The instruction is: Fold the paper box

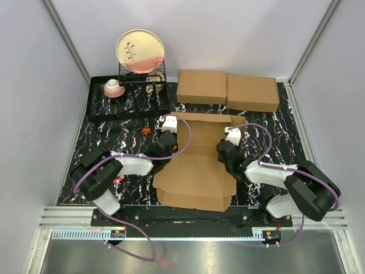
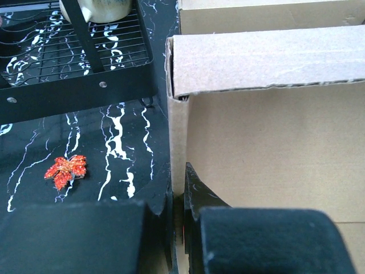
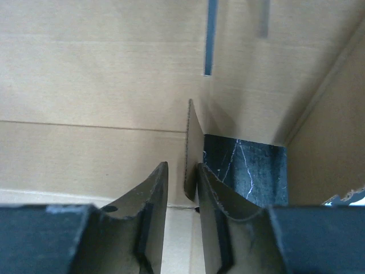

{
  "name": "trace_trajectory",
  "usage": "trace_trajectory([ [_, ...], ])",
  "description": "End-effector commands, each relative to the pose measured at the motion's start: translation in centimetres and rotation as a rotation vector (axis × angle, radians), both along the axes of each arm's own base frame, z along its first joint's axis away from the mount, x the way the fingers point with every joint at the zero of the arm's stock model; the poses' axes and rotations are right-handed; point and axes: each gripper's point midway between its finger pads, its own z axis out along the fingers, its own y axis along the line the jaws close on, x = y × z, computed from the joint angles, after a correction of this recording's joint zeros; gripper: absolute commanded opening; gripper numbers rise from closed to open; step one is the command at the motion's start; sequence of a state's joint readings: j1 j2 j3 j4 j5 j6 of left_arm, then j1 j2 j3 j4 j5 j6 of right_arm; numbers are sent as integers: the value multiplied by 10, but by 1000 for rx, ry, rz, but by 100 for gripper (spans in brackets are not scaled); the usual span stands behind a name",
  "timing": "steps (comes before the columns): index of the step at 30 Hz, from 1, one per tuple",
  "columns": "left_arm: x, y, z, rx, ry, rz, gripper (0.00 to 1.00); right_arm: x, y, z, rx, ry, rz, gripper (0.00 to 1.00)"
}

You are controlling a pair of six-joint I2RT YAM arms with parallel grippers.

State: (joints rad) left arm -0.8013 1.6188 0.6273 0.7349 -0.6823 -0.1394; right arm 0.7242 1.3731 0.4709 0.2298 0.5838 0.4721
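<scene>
The paper box (image 1: 194, 171) lies partly folded in the middle of the black marbled table, with its side walls raised. My left gripper (image 1: 166, 132) is at its far left corner. In the left wrist view the left gripper (image 2: 178, 191) is shut on the box's upright left wall (image 2: 177, 137), and the back flap (image 2: 268, 60) is folded over beyond it. My right gripper (image 1: 230, 144) is at the box's right side. In the right wrist view the right gripper (image 3: 182, 171) stands narrowly open around a thin upright flap (image 3: 190, 142). That flap lies against the right finger, with a gap to the left one.
Two flat brown cardboard boxes (image 1: 228, 88) lie side by side behind the paper box. A black dish rack (image 1: 128, 97) at the back left holds a plate (image 1: 140, 50) and a cup (image 1: 114, 87). A small red leaf (image 2: 66, 170) lies on the table left of the box.
</scene>
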Motion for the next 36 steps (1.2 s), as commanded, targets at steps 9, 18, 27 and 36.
trace_trajectory([
  [9, -1, -4, -2, 12, -7, -15, 0, -9, -23, 129, 68, -247, -37, 63],
  [18, -2, -4, -1, -12, -15, -14, 0, -20, -72, 204, 97, -426, -194, 64],
  [27, -5, -7, -1, -40, -12, -35, 0, 17, -118, 169, 231, -321, -396, 59],
  [36, -5, -8, -3, -40, -11, -41, 0, 46, -137, 156, 381, -313, -428, 58],
])
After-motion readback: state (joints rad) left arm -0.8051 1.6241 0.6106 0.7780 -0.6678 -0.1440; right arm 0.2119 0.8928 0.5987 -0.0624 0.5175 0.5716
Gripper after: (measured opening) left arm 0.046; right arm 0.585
